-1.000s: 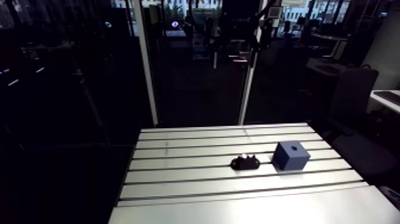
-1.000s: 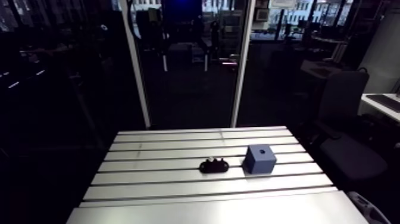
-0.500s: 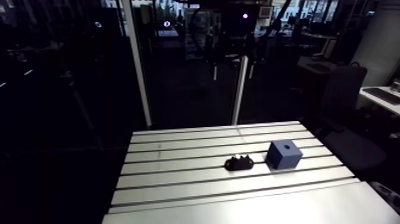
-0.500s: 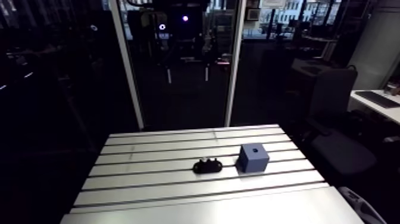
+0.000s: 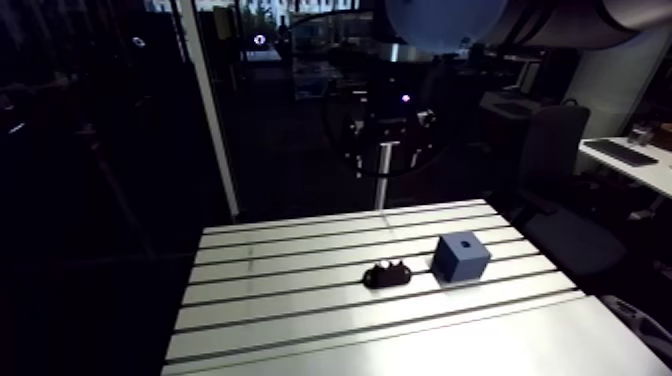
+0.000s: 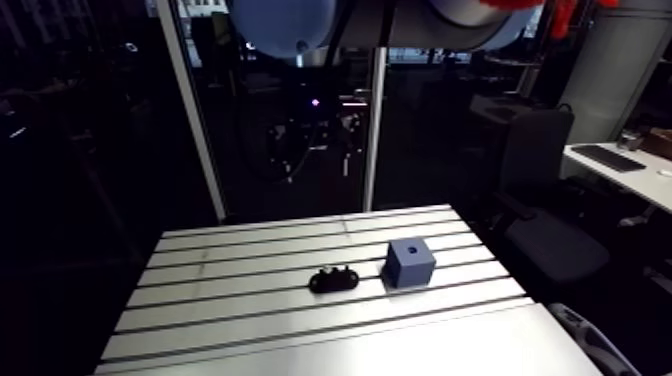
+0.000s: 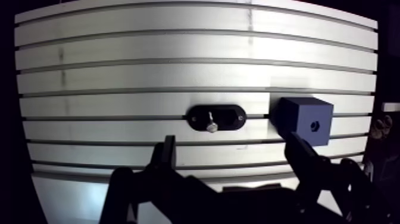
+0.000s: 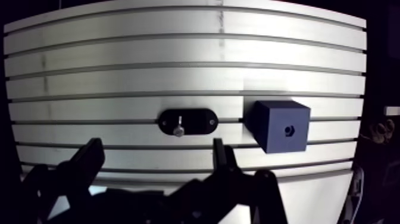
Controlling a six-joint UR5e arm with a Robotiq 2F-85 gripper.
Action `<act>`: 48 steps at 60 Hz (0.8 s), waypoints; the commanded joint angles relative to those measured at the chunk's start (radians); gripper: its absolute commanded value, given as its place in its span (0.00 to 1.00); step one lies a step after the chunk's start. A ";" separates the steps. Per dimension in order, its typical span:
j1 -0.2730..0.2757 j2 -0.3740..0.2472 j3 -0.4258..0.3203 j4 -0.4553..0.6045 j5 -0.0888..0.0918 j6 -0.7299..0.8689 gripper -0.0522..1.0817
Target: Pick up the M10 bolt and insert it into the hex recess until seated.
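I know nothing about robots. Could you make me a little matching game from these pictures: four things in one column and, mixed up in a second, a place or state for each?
Things:
1. bolt
2. black holder
3. blue block
4. gripper

Places or states:
a. open and empty, above the table
b. has a hex recess in its top face
c. small and silvery, sitting in the black holder
d. oval, lying on the table beside the blue block

Pairs: 1-c, 2-d, 3-b, 4-a.
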 commanded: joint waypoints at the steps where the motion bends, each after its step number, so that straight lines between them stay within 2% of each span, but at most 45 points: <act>1: 0.000 0.016 0.077 -0.107 -0.002 -0.001 0.06; 19: -0.002 0.054 0.142 -0.203 0.000 0.002 0.06; 38: -0.003 0.056 0.219 -0.301 0.007 -0.001 0.08; 48: -0.022 0.056 0.234 -0.304 0.006 -0.004 0.08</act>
